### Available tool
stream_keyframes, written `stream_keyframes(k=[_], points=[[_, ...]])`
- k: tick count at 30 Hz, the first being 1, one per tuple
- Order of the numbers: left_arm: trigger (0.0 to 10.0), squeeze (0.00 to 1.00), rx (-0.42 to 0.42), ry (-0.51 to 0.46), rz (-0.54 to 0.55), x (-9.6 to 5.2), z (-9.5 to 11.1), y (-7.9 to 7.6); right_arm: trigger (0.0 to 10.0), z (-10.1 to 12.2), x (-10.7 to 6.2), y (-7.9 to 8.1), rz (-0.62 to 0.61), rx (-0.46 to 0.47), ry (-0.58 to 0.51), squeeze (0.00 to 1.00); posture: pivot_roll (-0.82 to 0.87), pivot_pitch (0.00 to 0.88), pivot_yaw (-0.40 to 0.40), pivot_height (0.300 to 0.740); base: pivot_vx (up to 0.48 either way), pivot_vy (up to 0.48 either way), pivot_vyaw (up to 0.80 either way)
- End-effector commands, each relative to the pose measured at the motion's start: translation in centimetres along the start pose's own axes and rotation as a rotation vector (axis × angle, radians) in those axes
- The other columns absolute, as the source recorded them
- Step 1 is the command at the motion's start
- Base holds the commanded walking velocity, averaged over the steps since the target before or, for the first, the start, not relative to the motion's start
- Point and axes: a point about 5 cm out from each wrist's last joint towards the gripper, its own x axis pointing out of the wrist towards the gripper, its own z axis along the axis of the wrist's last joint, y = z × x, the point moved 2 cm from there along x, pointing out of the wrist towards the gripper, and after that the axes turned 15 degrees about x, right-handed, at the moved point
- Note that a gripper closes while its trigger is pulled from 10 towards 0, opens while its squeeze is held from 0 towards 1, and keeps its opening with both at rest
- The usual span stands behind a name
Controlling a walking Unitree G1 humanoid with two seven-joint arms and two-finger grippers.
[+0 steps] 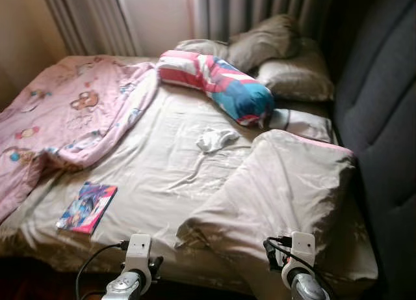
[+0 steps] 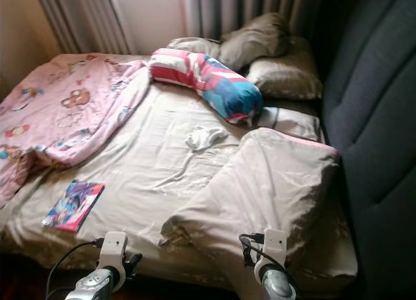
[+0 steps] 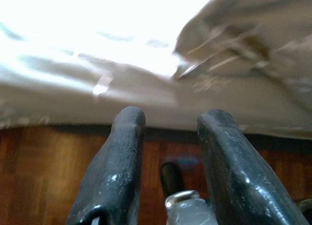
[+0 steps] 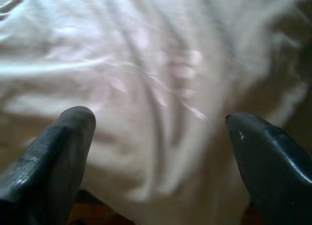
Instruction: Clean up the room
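A soft, light beige duvet [image 1: 279, 196] is faced on the bed [image 1: 162, 170]; its near corner could be pinched. The right claw [image 4: 158, 137] is spread wide, the left claw [image 3: 168, 137] slightly parted.

We see the pink blanket [image 1: 62, 118] cut off at the left edge, and the pillows [image 1: 286, 59] partly hidden behind the striped bolster [image 1: 218, 85]. The small white cloth [image 1: 216, 139] is too crumpled to identify. The beige duvet [image 4: 156, 88] looks blurred.
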Motion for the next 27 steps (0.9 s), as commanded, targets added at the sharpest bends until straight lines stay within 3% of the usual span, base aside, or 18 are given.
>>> stream_keyframes(k=[1,5,24,27], points=[[10.0,0.00,-0.006,-0.001,0.006,-0.10,-0.20,0.25,10.0,-0.21,-0.07,-0.23,-0.013,0.009,0.009,0.00,-0.07,0.032,0.028,0.740,0.000,0.000,-0.79],[10.0,0.00,-0.008,0.000,0.006,-0.11,-0.24,0.24,10.0,-0.21,-0.08,-0.25,-0.014,0.010,0.007,0.00,-0.07,0.032,0.027,0.740,0.000,0.000,-0.79],[10.0,0.00,-0.015,0.012,0.005,-0.21,-0.65,0.20,10.0,-0.45,-0.15,-0.23,-0.010,0.013,0.014,0.00,-0.06,0.035,0.025,0.740,0.013,0.000,0.00],[10.0,0.00,-0.016,0.012,0.005,-0.22,-0.69,0.18,10.0,-0.47,-0.16,-0.31,-0.011,0.016,0.016,0.00,-0.06,0.035,0.025,0.740,0.240,0.000,-0.80]])
